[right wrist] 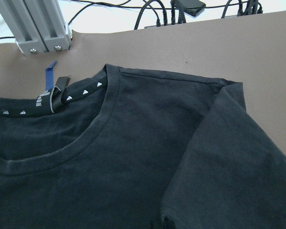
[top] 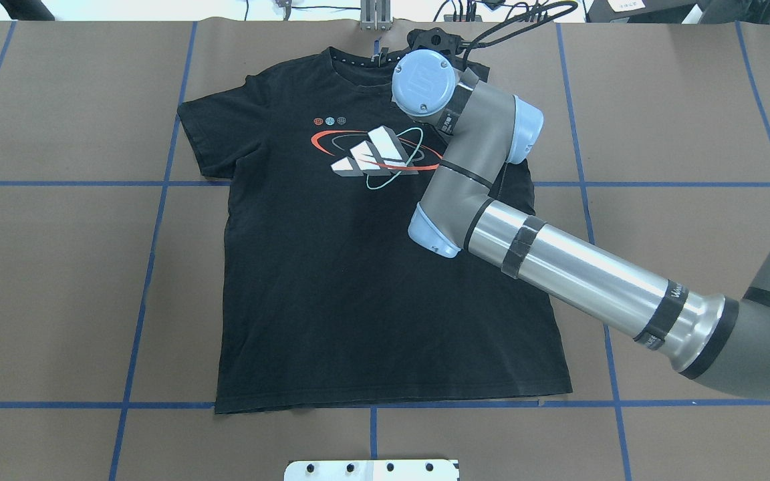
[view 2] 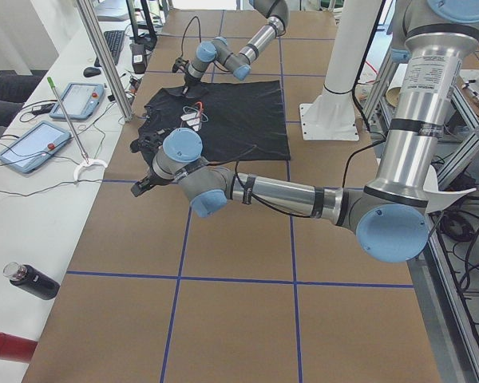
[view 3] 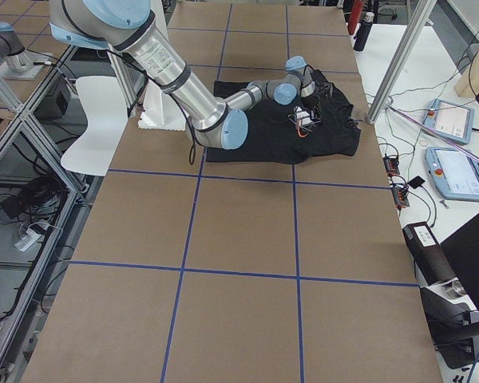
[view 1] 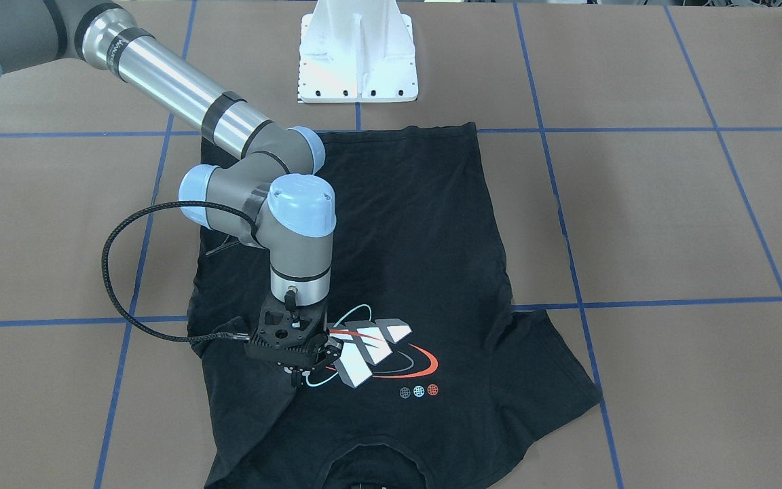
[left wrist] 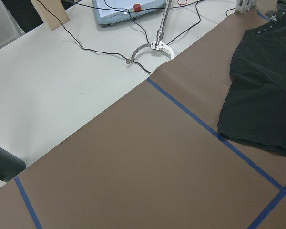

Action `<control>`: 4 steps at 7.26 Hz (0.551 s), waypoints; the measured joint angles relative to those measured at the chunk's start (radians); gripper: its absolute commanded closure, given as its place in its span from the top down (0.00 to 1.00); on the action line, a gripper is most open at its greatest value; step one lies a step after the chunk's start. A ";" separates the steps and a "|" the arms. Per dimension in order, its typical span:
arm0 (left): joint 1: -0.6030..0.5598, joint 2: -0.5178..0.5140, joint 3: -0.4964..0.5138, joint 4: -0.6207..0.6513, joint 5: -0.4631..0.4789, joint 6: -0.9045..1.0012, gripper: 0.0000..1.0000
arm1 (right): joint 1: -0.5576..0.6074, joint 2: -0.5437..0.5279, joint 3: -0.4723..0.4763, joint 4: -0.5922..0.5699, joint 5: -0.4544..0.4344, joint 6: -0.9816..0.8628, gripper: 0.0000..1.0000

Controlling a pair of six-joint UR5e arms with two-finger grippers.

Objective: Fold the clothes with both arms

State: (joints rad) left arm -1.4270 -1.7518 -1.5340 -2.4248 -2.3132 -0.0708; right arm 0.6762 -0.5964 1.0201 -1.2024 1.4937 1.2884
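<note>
Right arm (top: 579, 274): entered from 4 o'clock in the overhead view and stretched across the shirt's right side, its wrist bent down over the chest.
Right gripper (view 1: 306, 372): held just above the fabric at the 9 o'clock edge of the graphic in the front-facing view. The black fingers are clenched.
T-shirt (top: 331, 280): black, spread face-up at the table's middle, with the collar at 12 o'clock and the hem at 6 o'clock in the overhead view.
Graphic (top: 375, 157): grey-white blocks ringed in red and cyan, seen on the chest.
Left sleeve (top: 204, 140): laid out flat toward 9 o'clock.
Right sleeve (right wrist: 229, 157): creased and lapped partly onto the body.
Left arm (view 2: 279, 194): extended high over bare table, beside the shirt.
Left gripper (view 2: 144, 185): seen near the table's edge; its jaws are wide open.
Table (top: 57, 267): brown, crossed by blue tape lines (top: 151, 267).
Pedestal (view 1: 357, 61): white, placed just beyond the hem.
</note>
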 measured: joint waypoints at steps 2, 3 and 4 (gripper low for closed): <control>0.000 -0.003 0.001 0.001 0.000 -0.016 1.00 | -0.002 0.007 -0.008 -0.001 -0.003 0.007 1.00; 0.007 -0.006 0.003 0.001 0.001 -0.043 1.00 | 0.005 0.007 0.008 -0.013 0.004 0.007 1.00; 0.021 -0.011 0.003 -0.001 0.009 -0.084 1.00 | 0.024 0.007 0.047 -0.058 0.033 -0.002 1.00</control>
State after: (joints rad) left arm -1.4062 -1.7627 -1.5306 -2.4255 -2.3044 -0.1549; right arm 0.6998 -0.5897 1.0674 -1.2601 1.5265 1.2863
